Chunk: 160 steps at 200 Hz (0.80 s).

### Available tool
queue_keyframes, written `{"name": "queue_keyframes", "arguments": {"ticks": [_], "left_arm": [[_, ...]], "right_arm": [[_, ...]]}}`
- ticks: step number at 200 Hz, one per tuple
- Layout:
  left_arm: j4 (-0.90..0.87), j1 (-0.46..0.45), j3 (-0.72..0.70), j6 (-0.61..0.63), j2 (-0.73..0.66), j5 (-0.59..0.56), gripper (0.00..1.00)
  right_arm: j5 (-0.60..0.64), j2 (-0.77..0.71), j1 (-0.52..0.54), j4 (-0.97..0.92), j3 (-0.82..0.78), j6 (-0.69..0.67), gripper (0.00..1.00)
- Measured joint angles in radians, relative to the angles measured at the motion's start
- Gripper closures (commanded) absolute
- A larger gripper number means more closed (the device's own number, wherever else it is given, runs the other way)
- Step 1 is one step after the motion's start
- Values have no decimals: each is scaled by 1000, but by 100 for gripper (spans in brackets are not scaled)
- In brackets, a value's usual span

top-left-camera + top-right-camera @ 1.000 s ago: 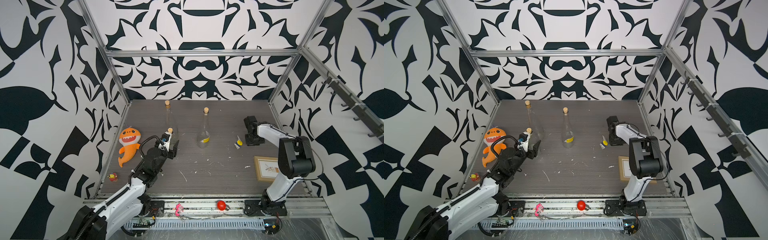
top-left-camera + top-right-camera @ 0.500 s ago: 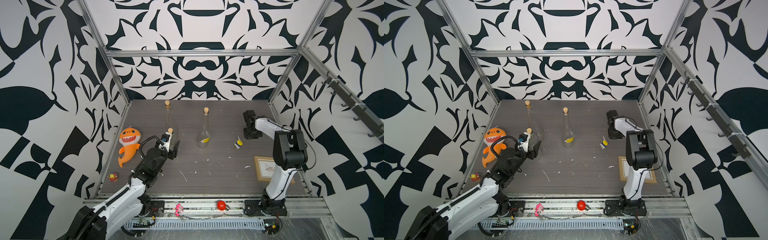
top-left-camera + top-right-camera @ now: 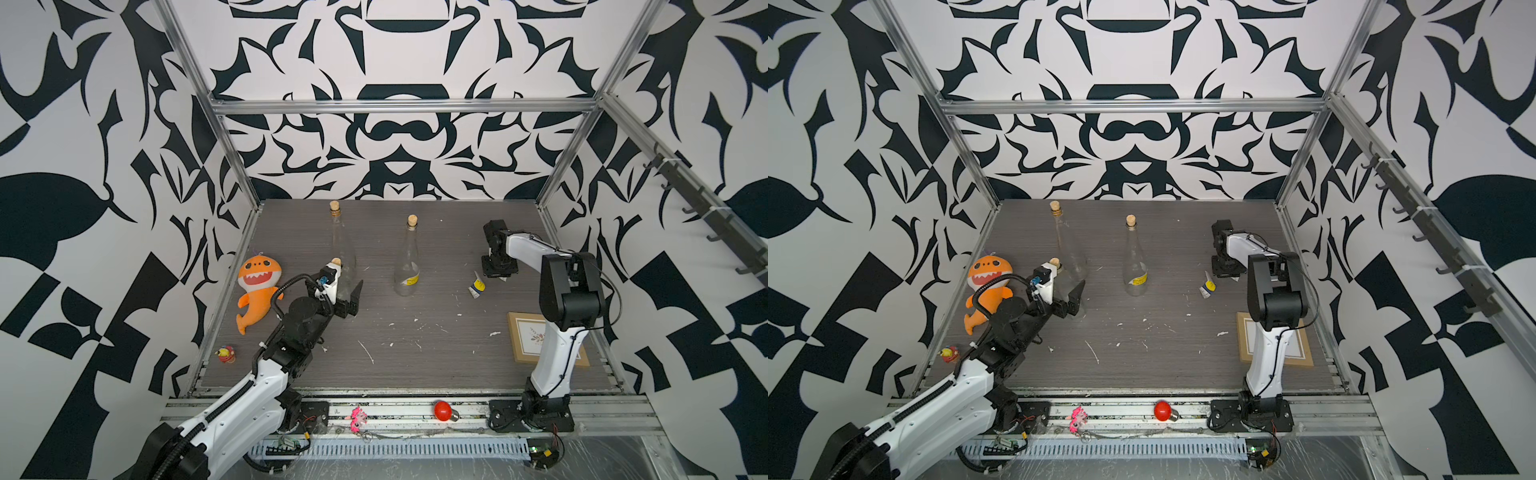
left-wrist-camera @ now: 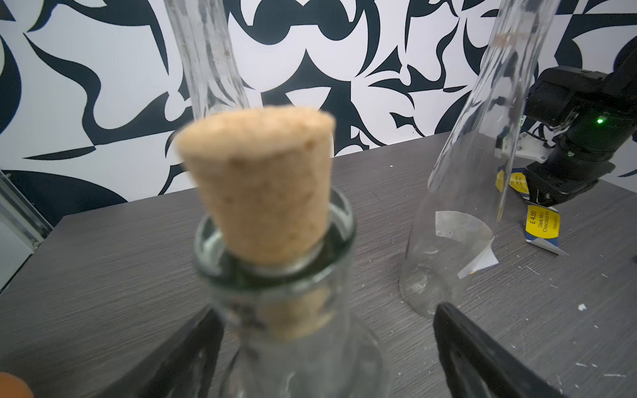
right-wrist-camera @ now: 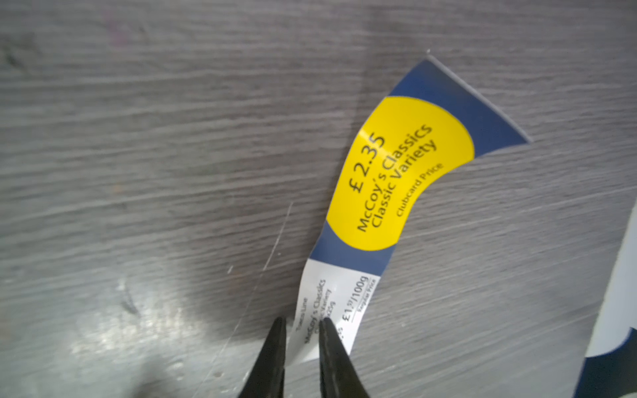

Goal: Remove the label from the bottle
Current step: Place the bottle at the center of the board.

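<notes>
Left gripper (image 3: 347, 289): jaws spread wide astride clear corked glass bottle (image 4: 296, 344) | Right gripper (image 5: 303, 322): tips narrowly parted around white end of curled blue-yellow paper price label (image 5: 396, 172) | Label: lying on grey wood-grain table (image 5: 138, 138), apart from second clear corked bottle (image 3: 406, 257).

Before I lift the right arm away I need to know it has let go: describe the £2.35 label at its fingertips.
The label is a glossy paper strip, on no bottle. It has a yellow oval on dark blue reading £2.35, McCoy's Classics Classic Variety, Clubcard Price, then a white end with small print. It lies curled and wavy on the grey table. Its white end sits between the right gripper tips, which stand slightly apart; contact can't be judged.
</notes>
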Motion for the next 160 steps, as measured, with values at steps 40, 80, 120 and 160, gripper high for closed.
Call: {"name": "queue_keyframes", "arguments": {"ticks": [40,80,120,160], "left_arm": [[-16,0,3,0,-20,12,1],[-52,0,29,-7,-69,32,1],[-122,0,56,-17,-129,45,1],[-192,0,98,-28,-158,78,1]], "right_arm": [[-72,-5,-25,9,1,1,69],[-141,-11,-44,23,-2,4,67],[-164,-83,-44,24,-24,4,58],[-170,-218,-44,24,-25,5,47]]}}
